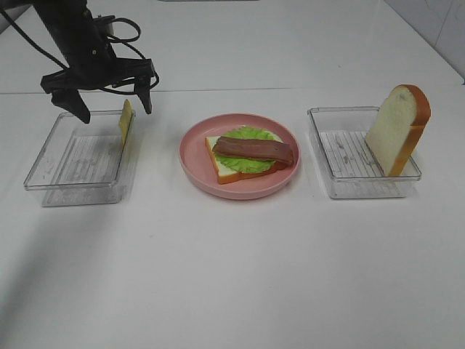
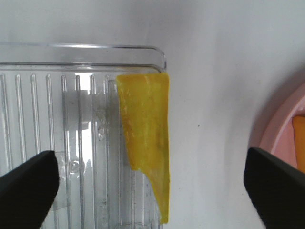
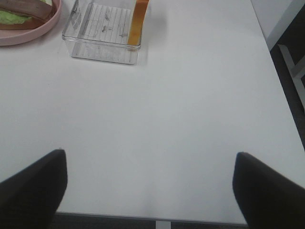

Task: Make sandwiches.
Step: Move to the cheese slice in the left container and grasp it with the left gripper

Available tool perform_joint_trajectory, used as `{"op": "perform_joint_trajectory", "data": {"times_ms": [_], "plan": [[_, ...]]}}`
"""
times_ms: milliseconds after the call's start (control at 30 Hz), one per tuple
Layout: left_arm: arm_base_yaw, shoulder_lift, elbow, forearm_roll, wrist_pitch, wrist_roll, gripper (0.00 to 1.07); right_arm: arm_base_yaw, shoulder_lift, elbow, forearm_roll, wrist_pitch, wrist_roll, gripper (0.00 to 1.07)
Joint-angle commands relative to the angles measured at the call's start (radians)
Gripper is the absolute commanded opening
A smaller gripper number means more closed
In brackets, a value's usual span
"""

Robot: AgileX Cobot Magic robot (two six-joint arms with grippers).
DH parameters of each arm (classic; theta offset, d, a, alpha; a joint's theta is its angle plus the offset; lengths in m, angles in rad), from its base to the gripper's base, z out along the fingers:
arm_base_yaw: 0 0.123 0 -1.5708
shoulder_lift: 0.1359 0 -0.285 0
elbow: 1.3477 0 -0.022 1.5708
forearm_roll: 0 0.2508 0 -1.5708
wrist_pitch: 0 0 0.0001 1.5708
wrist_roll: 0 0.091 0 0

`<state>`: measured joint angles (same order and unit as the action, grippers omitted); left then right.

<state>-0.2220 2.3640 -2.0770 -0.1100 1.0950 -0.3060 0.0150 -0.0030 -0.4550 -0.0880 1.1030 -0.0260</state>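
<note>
Right wrist view: we see the bread slice (image 3: 138, 21) and pink plate (image 3: 28, 35) only partly, both cropped by the frame.

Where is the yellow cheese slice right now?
The cheese slice stands on edge in the left clear tray, against its wall nearest the pink plate, on the left of the exterior high view below the open left gripper.

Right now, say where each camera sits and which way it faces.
Exterior high: mounted high, facing down on the table; left gripper shows above the cheese.
Left wrist: on the left arm, looking down at the cheese and left tray; open fingertips show.
Right wrist: on the right arm, facing across the table toward the bread slice; open right gripper shows.
Shared: the pink plate appears in all three.
</note>
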Motion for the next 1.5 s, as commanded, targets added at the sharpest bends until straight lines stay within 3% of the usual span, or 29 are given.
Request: {"op": "perform_joint_trajectory", "data": {"times_ms": [33, 433, 533, 567, 600, 633, 700, 767, 800, 867, 967, 1167, 1500], "plan": [[0.000, 0.026, 0.007, -0.026, -0.012, -0.009, 0.98, -0.005, -0.028, 0.003, 0.001, -0.006, -0.001, 0.92], [0.000, 0.045, 0.007, -0.036, -0.009, -0.009, 0.96, -0.005, -0.028, 0.003, 0.001, -0.006, -0.001, 0.92], [0.000, 0.045, 0.007, -0.036, -0.011, -0.006, 0.88, -0.005, -0.028, 0.003, 0.001, -0.006, -0.001, 0.92], [0.000, 0.045, 0.007, -0.034, -0.011, -0.005, 0.79, -0.005, -0.028, 0.003, 0.001, -0.006, -0.001, 0.92], [0.000, 0.045, 0.007, -0.034, -0.011, -0.005, 0.79, -0.005, -0.028, 0.003, 0.001, -0.006, -0.001, 0.92], [0.000, 0.045, 0.007, -0.034, -0.011, -0.005, 0.68, -0.005, -0.028, 0.003, 0.001, -0.006, -0.001, 0.92], [0.000, 0.045, 0.007, -0.034, -0.010, -0.005, 0.63, -0.005, -0.028, 0.003, 0.001, -0.006, -0.001, 0.92], [0.000, 0.045, 0.007, -0.034, -0.015, -0.007, 0.42, -0.005, -0.028, 0.003, 0.001, -0.006, -0.001, 0.92], [0.000, 0.045, 0.007, -0.034, -0.015, -0.007, 0.42, -0.005, -0.028, 0.003, 0.001, -0.006, -0.001, 0.92], [0.000, 0.045, 0.007, -0.034, -0.020, -0.009, 0.30, -0.005, -0.028, 0.003, 0.001, -0.006, -0.001, 0.92], [0.000, 0.045, 0.007, -0.034, -0.020, -0.009, 0.26, -0.005, -0.028, 0.003, 0.001, -0.006, -0.001, 0.92], [0.000, 0.045, 0.007, -0.034, -0.025, -0.009, 0.00, -0.005, -0.028, 0.003, 0.001, -0.006, -0.001, 0.92], [0.000, 0.041, 0.007, -0.016, -0.019, -0.009, 0.00, -0.005, -0.028, 0.003, 0.001, -0.006, -0.001, 0.92]]}}
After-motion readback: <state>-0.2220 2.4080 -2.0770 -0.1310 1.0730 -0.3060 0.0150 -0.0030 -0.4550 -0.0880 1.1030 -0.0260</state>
